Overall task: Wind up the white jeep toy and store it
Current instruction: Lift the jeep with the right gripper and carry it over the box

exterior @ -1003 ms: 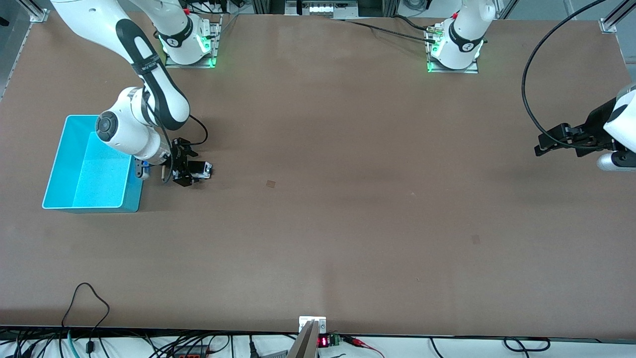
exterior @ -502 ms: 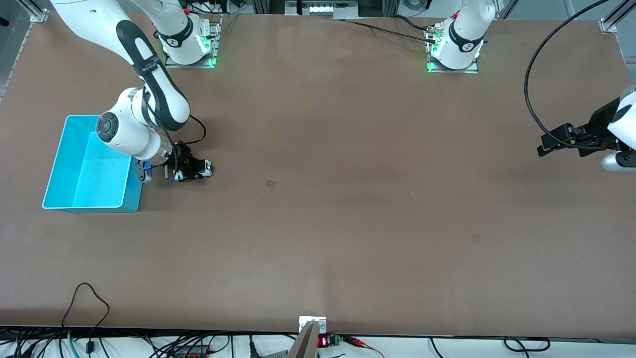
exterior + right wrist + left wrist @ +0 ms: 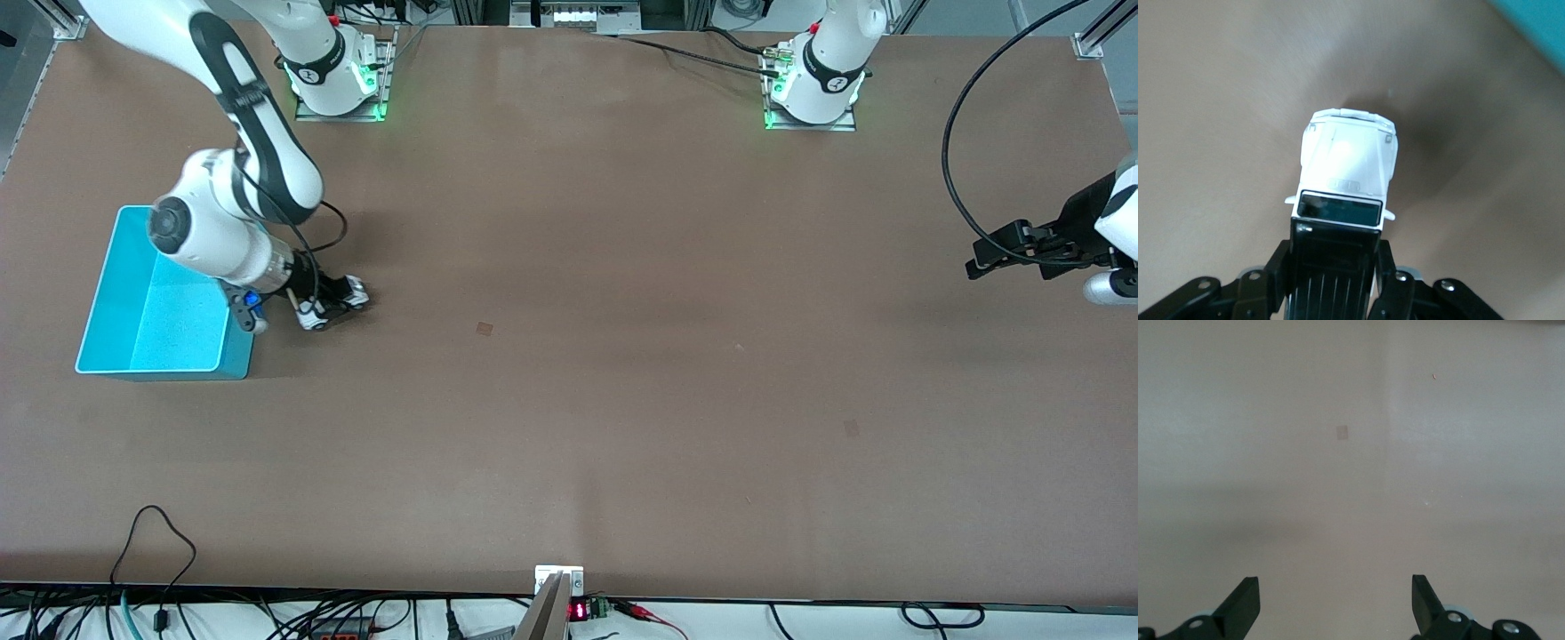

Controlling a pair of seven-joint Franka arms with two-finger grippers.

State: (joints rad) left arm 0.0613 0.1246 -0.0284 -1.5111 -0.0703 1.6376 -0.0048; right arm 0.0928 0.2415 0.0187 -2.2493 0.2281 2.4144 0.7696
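The white jeep toy point(image 3: 336, 304) has a white bonnet and a black roof and sits just beside the turquoise bin point(image 3: 116, 356). My right gripper point(image 3: 318, 302) is shut on the jeep's black rear section, holding it low at the table. In the right wrist view the jeep point(image 3: 1348, 167) points away from the gripper point(image 3: 1335, 280), with a finger pressed on each side of the black roof. My left gripper point(image 3: 978, 265) waits in the air at the left arm's end of the table. In the left wrist view its gripper point(image 3: 1336, 607) is open and empty over bare table.
The turquoise bin is open-topped and shows nothing inside; a corner of it appears in the right wrist view point(image 3: 1538, 27). A small dark patch point(image 3: 484, 329) lies on the table toward the middle. Cables hang along the table edge nearest the front camera.
My right gripper has closed on the jeep, tilting as the arm swung. The left arm drifted slightly.
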